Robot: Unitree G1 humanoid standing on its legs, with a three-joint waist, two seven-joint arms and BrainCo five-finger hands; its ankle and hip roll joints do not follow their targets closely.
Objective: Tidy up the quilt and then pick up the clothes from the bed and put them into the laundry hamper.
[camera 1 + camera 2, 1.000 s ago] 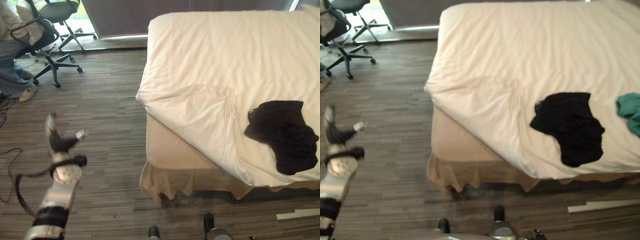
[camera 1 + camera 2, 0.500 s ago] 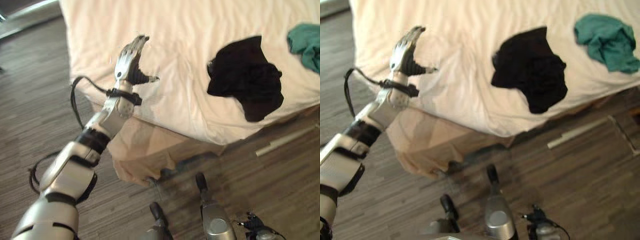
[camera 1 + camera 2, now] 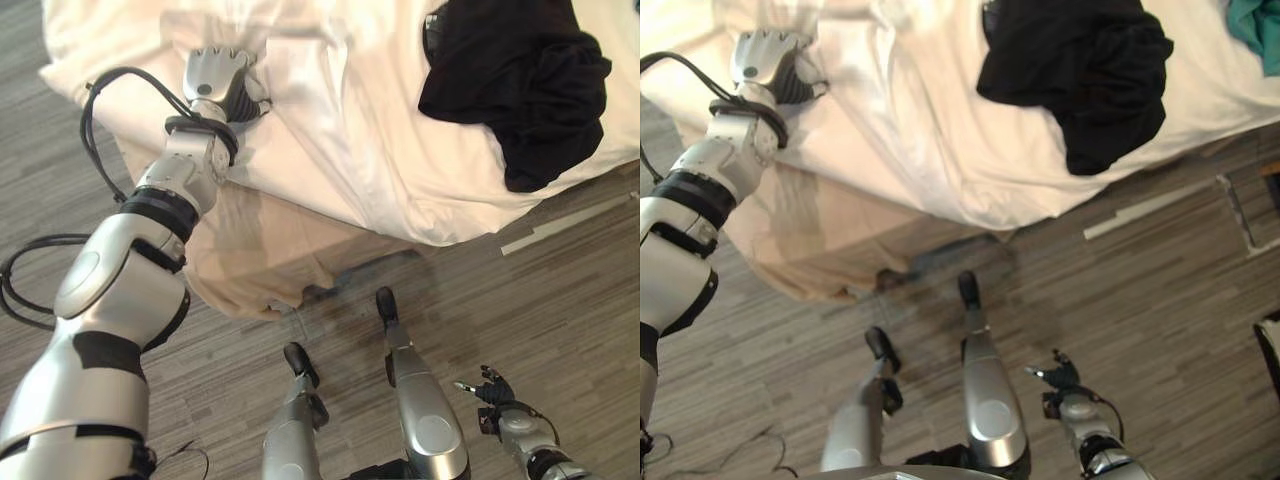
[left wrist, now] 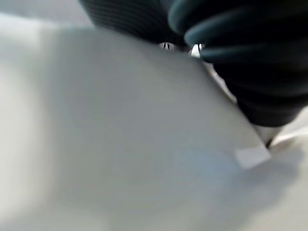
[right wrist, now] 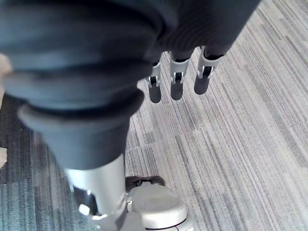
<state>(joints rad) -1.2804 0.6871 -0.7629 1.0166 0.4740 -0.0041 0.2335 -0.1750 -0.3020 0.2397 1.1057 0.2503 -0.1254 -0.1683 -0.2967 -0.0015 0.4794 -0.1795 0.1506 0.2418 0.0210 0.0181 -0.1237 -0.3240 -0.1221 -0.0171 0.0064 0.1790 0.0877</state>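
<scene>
The left robot hand (image 3: 216,78) presses into the cream quilt (image 3: 330,120) at the bed's corner, fingers apparently buried, grip unclear. Black clothes (image 3: 520,75) lie on the quilt. The right robot hand (image 5: 175,77) hangs relaxed above the floor (image 5: 240,144).

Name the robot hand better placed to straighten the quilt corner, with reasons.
Left. The left robot hand already rests on the rumpled quilt at the bed's corner. The right robot hand hangs low over the floor, well away from the bed.
</scene>
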